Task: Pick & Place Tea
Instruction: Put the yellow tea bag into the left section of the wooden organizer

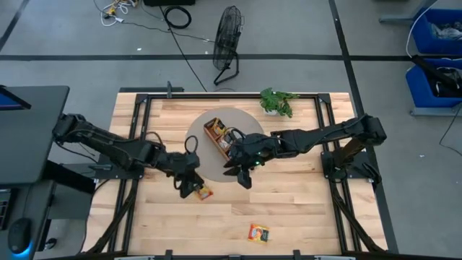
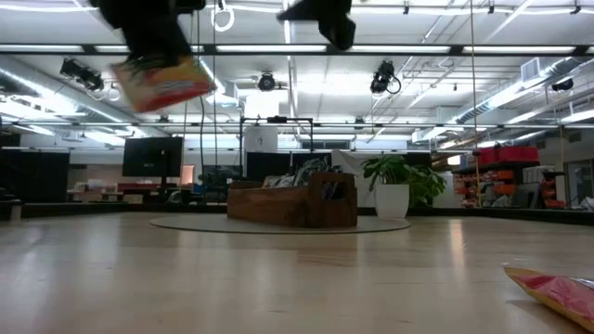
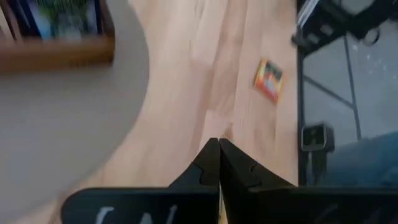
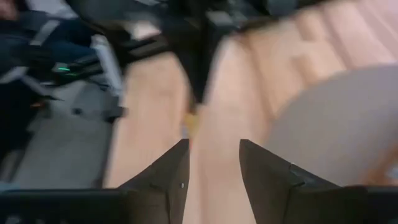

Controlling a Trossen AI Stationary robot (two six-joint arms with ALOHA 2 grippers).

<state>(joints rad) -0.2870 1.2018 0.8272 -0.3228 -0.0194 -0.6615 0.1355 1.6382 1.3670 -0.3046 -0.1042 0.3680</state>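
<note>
My left gripper [image 1: 189, 185] is shut on an orange-yellow tea sachet [image 2: 163, 82] and is raised well above the table, near the round mat's near-left rim. My right gripper [image 4: 214, 163] hangs open and empty over the mat's near side [image 1: 242, 173], close to the right of the left one. A second orange sachet [image 1: 258, 232] lies flat on the wood near the table's near edge. It also shows in the low view [image 2: 557, 292] and the left wrist view [image 3: 268, 79]. The brown wooden tray [image 1: 219, 136] stands on the mat with several sachets inside. My left gripper pinches the orange sachet between its two shut fingers, at the sachet's upper edge [image 2: 148, 63], coming from above. The sachet hangs below the fingers, tilted and lifted clear of the table. In the left wrist view the shut fingers [image 3: 208, 163] hide the place of contact.
A grey round mat [image 1: 249, 119] lies under the tray. A small green plant [image 1: 278, 102] stands at the far edge. Black frame rails [image 1: 328, 155] run along both sides of the table. Bare wood stretches between the mat and the near edge.
</note>
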